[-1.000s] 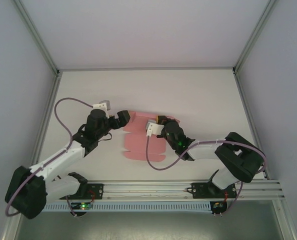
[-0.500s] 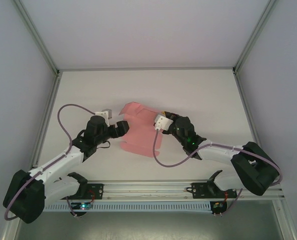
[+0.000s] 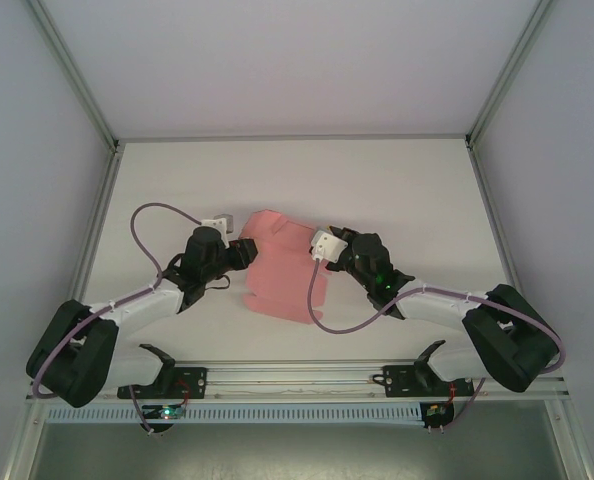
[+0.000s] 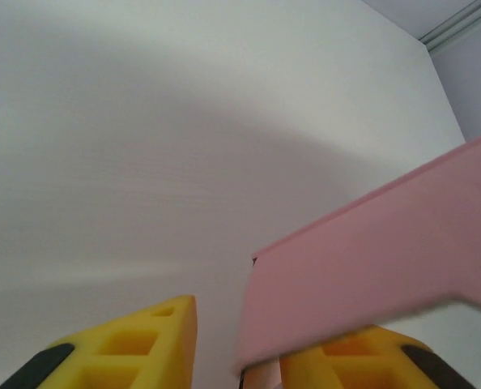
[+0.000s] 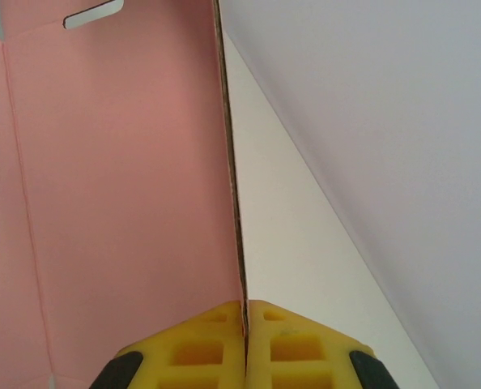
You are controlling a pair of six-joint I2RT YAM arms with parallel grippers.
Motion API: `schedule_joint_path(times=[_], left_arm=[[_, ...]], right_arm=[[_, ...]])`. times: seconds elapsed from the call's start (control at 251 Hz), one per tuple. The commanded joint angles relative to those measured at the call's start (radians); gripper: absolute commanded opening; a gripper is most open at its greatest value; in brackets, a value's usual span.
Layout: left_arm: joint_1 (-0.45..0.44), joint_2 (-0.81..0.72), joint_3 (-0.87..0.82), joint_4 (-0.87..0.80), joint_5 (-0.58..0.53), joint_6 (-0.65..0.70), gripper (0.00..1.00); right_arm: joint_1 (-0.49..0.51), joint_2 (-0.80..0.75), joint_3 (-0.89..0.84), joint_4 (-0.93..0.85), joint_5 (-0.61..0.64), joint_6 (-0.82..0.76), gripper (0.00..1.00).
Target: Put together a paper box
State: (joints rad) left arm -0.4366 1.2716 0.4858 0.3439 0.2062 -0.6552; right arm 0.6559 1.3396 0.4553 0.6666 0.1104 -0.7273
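The paper box is a flat pink card sheet (image 3: 280,268) with fold lines and a slot, held tilted over the middle of the table. My right gripper (image 3: 320,258) is at its right edge; in the right wrist view the yellow fingers (image 5: 200,352) are shut on the card's edge (image 5: 239,243), and the pink panel (image 5: 119,186) spreads to the left. My left gripper (image 3: 247,251) sits at the sheet's left edge. In the left wrist view it (image 4: 239,356) is open, and a corner of the pink card (image 4: 370,267) reaches between its fingers, close to the right finger (image 4: 362,361).
The white table (image 3: 397,190) is walled by grey panels with metal frame posts at the back corners (image 3: 469,140). Purple cables (image 3: 147,215) loop off both arms. An aluminium rail (image 3: 297,378) runs along the near edge.
The sheet has come up off the table and now hangs tilted from the right gripper. The left gripper has closed in on the sheet's left edge.
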Motion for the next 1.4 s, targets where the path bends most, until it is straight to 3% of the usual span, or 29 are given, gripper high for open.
schedule_joint_path(times=[0.0,0.447,0.571,0.926,0.974,1.066,1.125,1.397], left_arm=[[0.009,0.000,0.027,0.065,-0.003,0.006,0.28],[0.007,-0.012,0.012,0.080,0.013,-0.007,0.27],[0.004,-0.010,0.005,0.100,0.015,-0.013,0.19],[0.001,-0.029,-0.006,0.098,0.016,-0.008,0.21],[0.000,-0.034,-0.008,0.104,0.015,-0.007,0.19],[-0.002,-0.037,-0.007,0.098,0.022,0.003,0.04],[-0.005,-0.037,-0.002,0.092,0.026,0.017,0.00],[-0.057,-0.058,0.056,-0.034,-0.028,0.196,0.00]], right_arm=[[-0.013,-0.013,0.007,-0.009,-0.011,0.045,0.00],[-0.016,-0.013,0.054,-0.083,0.021,0.117,0.00],[-0.015,-0.017,0.066,-0.114,0.002,0.129,0.00],[-0.021,-0.017,0.105,-0.173,0.031,0.184,0.00],[-0.021,-0.019,0.108,-0.179,0.029,0.192,0.00],[-0.019,-0.016,0.115,-0.193,0.019,0.198,0.00],[-0.018,-0.014,0.120,-0.206,0.017,0.199,0.00],[0.009,-0.013,0.127,-0.236,0.018,0.163,0.00]])
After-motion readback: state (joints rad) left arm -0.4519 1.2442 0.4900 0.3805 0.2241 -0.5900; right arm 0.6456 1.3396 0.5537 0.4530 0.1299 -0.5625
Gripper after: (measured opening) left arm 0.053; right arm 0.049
